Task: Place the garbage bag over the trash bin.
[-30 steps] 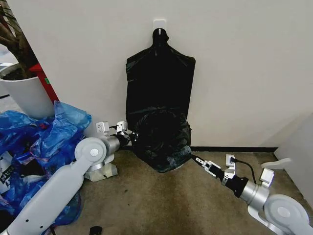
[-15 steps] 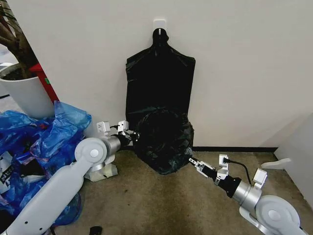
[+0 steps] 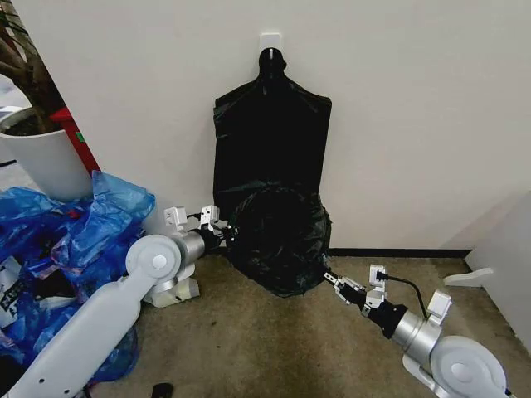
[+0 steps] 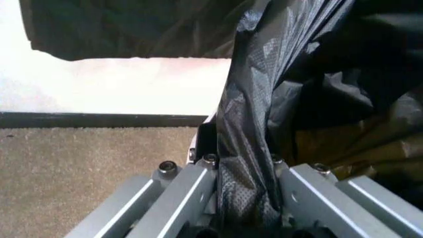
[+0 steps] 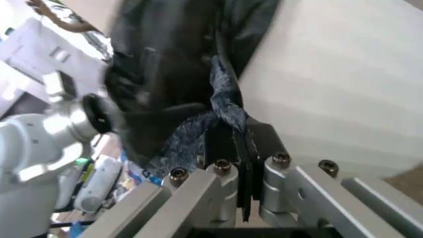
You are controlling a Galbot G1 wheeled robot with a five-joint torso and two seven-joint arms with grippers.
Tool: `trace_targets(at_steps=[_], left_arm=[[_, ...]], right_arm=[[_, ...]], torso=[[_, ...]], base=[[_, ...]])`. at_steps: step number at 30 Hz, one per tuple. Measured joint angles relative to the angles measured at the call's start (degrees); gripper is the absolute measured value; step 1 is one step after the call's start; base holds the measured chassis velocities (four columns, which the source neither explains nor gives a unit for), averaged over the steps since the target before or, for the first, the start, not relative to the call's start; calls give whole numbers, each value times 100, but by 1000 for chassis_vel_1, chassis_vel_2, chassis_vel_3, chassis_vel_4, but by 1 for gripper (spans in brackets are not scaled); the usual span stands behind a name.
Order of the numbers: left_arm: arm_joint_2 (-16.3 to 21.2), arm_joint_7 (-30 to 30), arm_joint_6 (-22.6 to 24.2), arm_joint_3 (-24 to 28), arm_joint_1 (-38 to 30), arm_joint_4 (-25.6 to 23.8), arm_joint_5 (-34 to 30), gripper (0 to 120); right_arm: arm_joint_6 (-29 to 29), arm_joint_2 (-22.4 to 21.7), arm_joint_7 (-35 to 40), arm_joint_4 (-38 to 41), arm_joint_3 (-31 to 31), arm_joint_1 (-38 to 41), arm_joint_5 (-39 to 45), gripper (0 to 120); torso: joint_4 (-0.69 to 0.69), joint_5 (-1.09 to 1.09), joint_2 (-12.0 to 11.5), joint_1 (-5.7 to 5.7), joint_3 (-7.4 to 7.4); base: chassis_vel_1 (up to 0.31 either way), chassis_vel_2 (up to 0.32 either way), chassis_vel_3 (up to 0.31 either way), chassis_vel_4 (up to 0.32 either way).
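The garbage bag (image 3: pixel 278 240) hangs as a rounded, wrinkled black bulge low against the white wall (image 3: pixel 415 108), just above the brown carpet floor (image 3: pixel 274 348), stretched between the two arms. The left pincer (image 3: pixel 224 236) meets the bag's left edge, and in the left wrist view its fingers (image 4: pixel 191 191) are pressed together on a gathered fold of the black film (image 4: pixel 248 148) that runs up between them. The right pincer (image 3: pixel 330 278) sits at the bag's lower right edge, low over the carpet; the right wrist view shows its fingers (image 5: pixel 228 148) closed on a thin twisted strip of the same film. Directly behind and above the bag, a flat black bundle with a narrow neck (image 3: pixel 270 124) hangs on the wall from a white hook plate (image 3: pixel 270 39), its lower edge overlapped by the bag. The trash bin cannot be made out under the black film. To the left, a heap of blue plastic bags (image 3: pixel 75 240) crowds the floor beside the left arm, with a white plant pot (image 3: pixel 37 162) behind it. Open carpet lies in front of the bag and between the arms; a black baseboard (image 3: pixel 398 252) marks the wall's foot on the right.
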Motion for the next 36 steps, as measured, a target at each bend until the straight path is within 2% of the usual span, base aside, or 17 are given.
trace_targets(at_steps=[11,19,27,30,36], left_arm=[[185,-265,146,-61,133,-594,-428,1],[203,-519,226,-43,113,-630,-643,1],[123,-602,226,44,-1,-597,-767,1],[95,-607,218,69,-22,-544,-726,1],[29,-670,194,86,-108,-305,-492,1]], right_arm=[[65,108,-201,-721,18,-231,-656,0],[201,171,-343,-1198,-30,-137,-970,0],[320,179,-461,-1230,42,-286,-1248,0],[375,172,-592,-1138,106,-425,-1484,7],[578,128,-855,-803,263,-963,-2067,31]], torso=[[0,1,0,0,0],[1,1,0,0,0],[0,1,0,0,0],[0,0,0,0,0],[0,0,0,0,0]], base=[[0,0,0,0],[0,0,0,0],[0,0,0,0],[0,0,0,0],[0,0,0,0]])
